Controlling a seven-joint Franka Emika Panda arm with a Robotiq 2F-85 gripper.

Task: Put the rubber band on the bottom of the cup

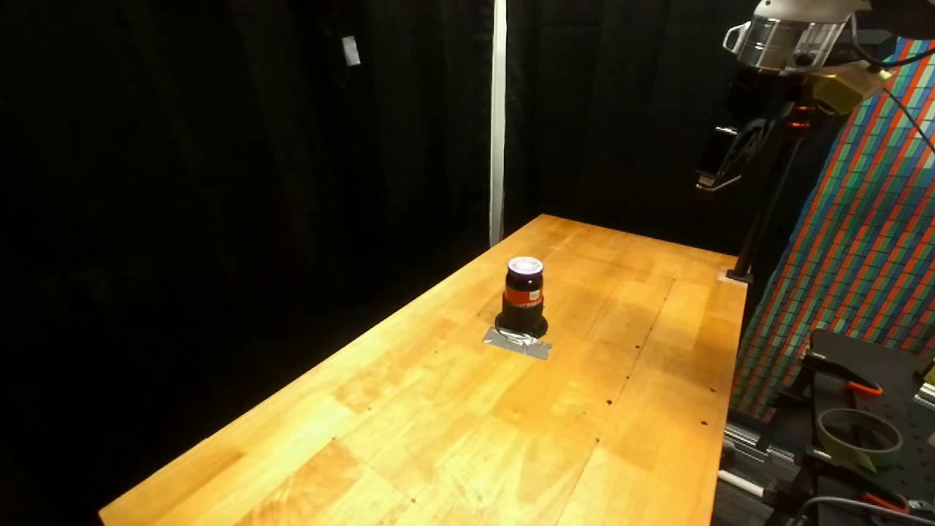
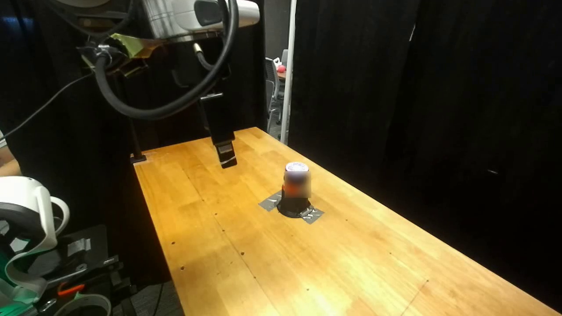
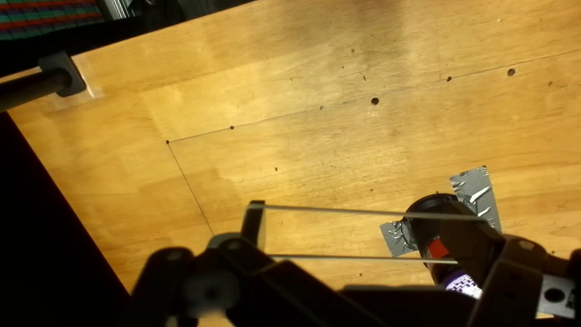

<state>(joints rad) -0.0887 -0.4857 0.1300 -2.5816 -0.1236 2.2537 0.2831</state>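
In an exterior view, can make out a dark cylindrical cup (image 1: 524,283) with an orange-red label (image 1: 520,297) and a white round top (image 1: 526,265), upright above a black round flanged base (image 1: 526,326). Can see purple print on the top and a pale patch on the label — too small to read. Stands nearer the long edge beside the black cloth curtain (image 1: 256,219) than the opposite edge of the yellow-brown wooden table (image 1: 467,438). At its foot, see crinkled silver-grey tape (image 1: 516,343).

In the wrist view, find the black two-fingered gripper (image 3: 365,231) spread wide, carrying a thin pale rubber band (image 3: 354,211) stretched from side to side in two near-parallel strands. Behind a finger (image 3: 472,234), find the cup partly hidden and crossed by the lower strand, showing a purple-and-white chequered top. Around it, can trace dark round holes (image 3: 375,101) in the wood.

In an exterior view, can see a glossy white robot arm (image 2: 182,19) and the gripper hanging well apart from the cup. Over the cup's side, meet a blurred square (image 2: 297,184) — cannot read the label there.
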